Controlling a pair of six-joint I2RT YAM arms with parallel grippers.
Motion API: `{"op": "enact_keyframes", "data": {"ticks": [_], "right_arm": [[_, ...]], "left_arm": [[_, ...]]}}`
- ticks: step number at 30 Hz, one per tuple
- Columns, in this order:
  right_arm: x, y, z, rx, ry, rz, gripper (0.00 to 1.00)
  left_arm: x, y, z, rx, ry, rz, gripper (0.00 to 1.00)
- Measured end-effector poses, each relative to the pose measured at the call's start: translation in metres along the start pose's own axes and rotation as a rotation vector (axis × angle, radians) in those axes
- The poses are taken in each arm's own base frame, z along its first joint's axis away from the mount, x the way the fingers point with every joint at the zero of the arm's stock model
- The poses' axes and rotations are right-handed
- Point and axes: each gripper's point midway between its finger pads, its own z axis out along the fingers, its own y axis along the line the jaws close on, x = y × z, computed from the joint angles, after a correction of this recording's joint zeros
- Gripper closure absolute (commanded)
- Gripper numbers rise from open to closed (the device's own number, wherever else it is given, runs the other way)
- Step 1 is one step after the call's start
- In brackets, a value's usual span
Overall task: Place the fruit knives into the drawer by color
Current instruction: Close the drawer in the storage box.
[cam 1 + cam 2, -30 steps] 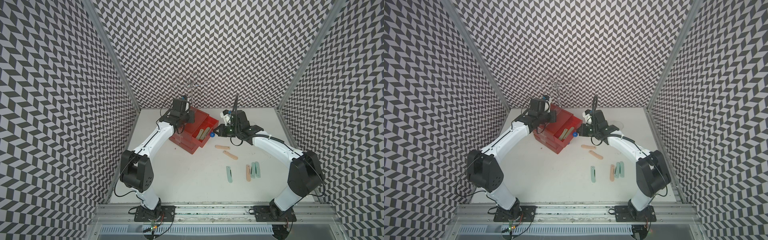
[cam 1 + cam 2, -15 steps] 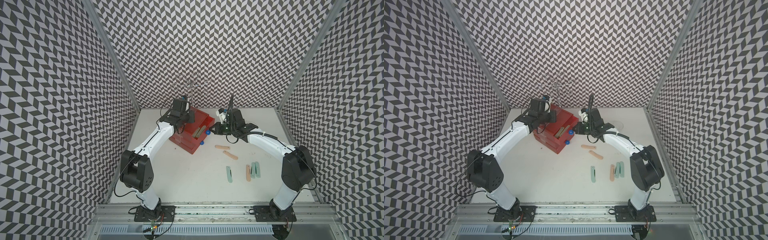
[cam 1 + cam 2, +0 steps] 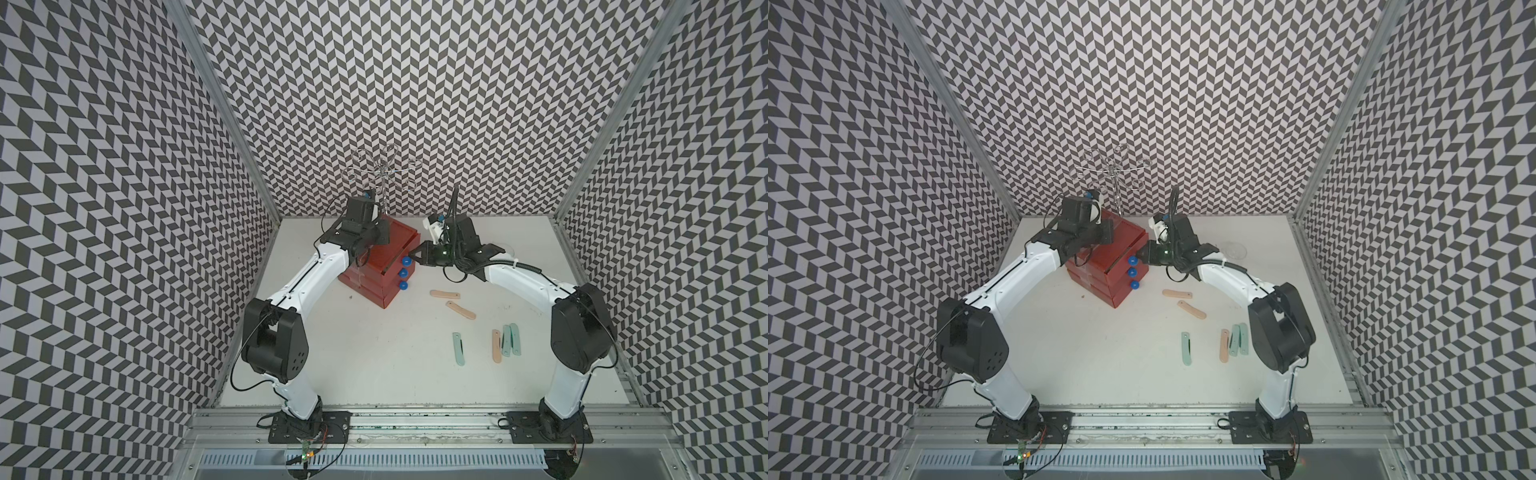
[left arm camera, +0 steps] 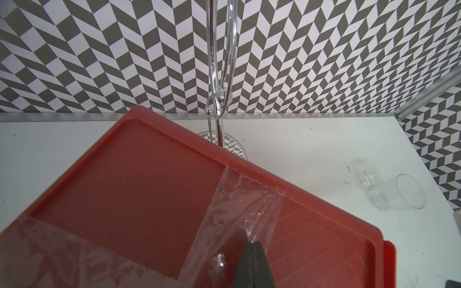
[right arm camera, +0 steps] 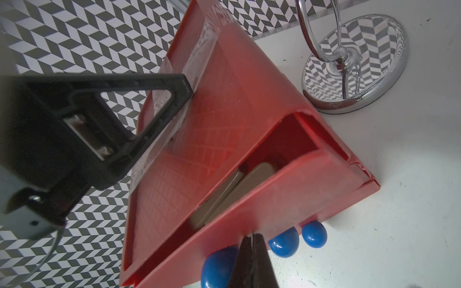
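Item 1, drawer unit (image 3: 374,268): the red unit of three stacked drawers stands at the back of the surface (image 3: 374,374), set at an angle, with clear tape across its top.

Item 2, left hand (image 4: 252,245): the fingers are together and hold nothing. The tip rests on the taped top of the unit. In my judgement it is there as a brace, so the light unit does not slide when it is pushed from the front.

Item 3, right hand (image 5: 252,237): the fingers are together and hold nothing. The tip bears on the front of the top drawer (image 5: 274,199), just beside its blue knob (image 5: 217,266). A closed tip suits pushing, which fits a drawer being shut.

Item 4, top drawer: the right wrist view shows it a little way out. Two grey-green knives (image 5: 224,189) lie side by side inside, so that colour looks sorted.

Item 5, remaining fruit knives: six lie loose on the surface near the right arm, well apart from the unit.
- Two peach knives (image 3: 444,294) lie nearer the unit.
- A third peach knife (image 3: 496,346) lies just beside a pair of teal knives (image 3: 510,340).
- One teal knife (image 3: 459,348) lies alone.

Both lower drawers appear shut. The peach and teal groups are not yet stowed.
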Motion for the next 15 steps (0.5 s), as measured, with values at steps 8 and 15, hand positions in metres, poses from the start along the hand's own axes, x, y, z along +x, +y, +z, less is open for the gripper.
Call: {"op": "enact_keyframes", "data": {"ticks": [8,15], "right_arm": [[-0.002,0.000,0.009,-0.020,-0.001,0.007,1.00],[0.001,-0.002,0.014,-0.020,0.009,0.018,1.00]], "left_arm": [[0.000,-0.001,0.001,0.001,0.000,0.001,1.00],[-0.001,-0.001,0.001,0.000,-0.001,0.001,1.00]]}}
